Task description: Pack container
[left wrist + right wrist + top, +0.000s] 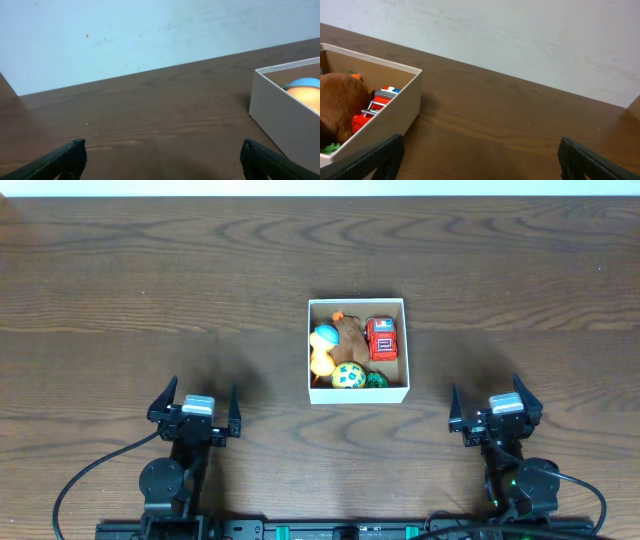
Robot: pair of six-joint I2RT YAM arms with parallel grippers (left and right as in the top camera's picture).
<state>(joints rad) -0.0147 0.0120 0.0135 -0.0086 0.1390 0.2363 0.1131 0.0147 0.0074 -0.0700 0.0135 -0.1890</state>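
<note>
The container is a small square white-walled box at the table's middle. It holds several toys: a red truck, a brown plush, a blue-and-orange toy, a yellow patterned ball and a green piece. My left gripper is open and empty at the front left, well apart from the box. My right gripper is open and empty at the front right. The box wall shows in the left wrist view and in the right wrist view, with the truck and plush inside.
The dark wooden table spreads around the box. A pale wall stands behind the far table edge. Cables run along the front edge by both arm bases.
</note>
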